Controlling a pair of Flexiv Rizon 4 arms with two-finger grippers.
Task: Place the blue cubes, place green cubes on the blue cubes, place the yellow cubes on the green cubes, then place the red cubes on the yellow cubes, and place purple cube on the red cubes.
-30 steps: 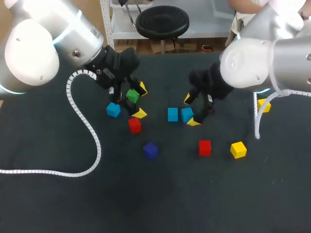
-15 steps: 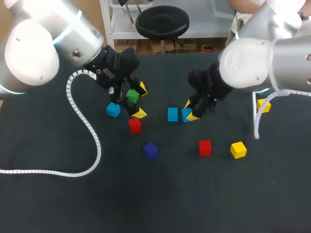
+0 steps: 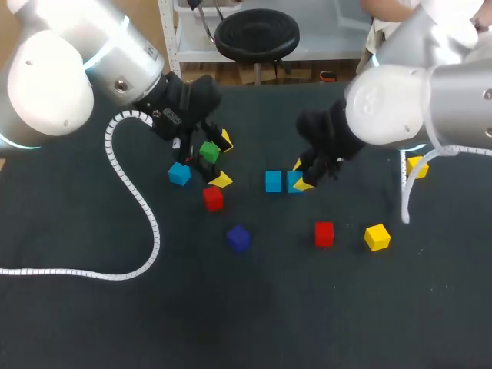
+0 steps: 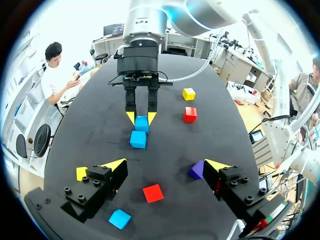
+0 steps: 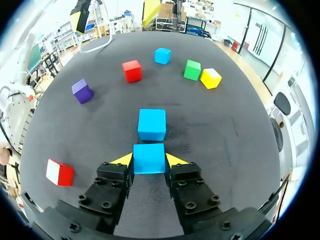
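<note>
My right gripper (image 3: 300, 175) is shut on a blue cube (image 5: 149, 158) that sits on the black table. A second blue cube (image 5: 152, 124) lies just ahead of the held one, a small gap apart. The left wrist view shows the same grip (image 4: 141, 117) from the front. My left gripper (image 3: 221, 160) hangs open above the table, with nothing between its fingers in its own view (image 4: 165, 165). From above, the green cube (image 3: 209, 151) shows between its yellow tips, and a third blue cube (image 3: 179, 174) lies beside it.
Loose on the table are a red cube (image 3: 213, 198), the purple cube (image 3: 238, 238), another red cube (image 3: 324, 234) and a yellow cube (image 3: 377, 237). Another yellow cube (image 3: 417, 166) is partly behind the right arm's cable. A white cable (image 3: 142, 207) trails across the left side.
My right gripper's fingers, spread around the blue cube a second ago, have come together on it. The left arm and the other cubes have not moved.
</note>
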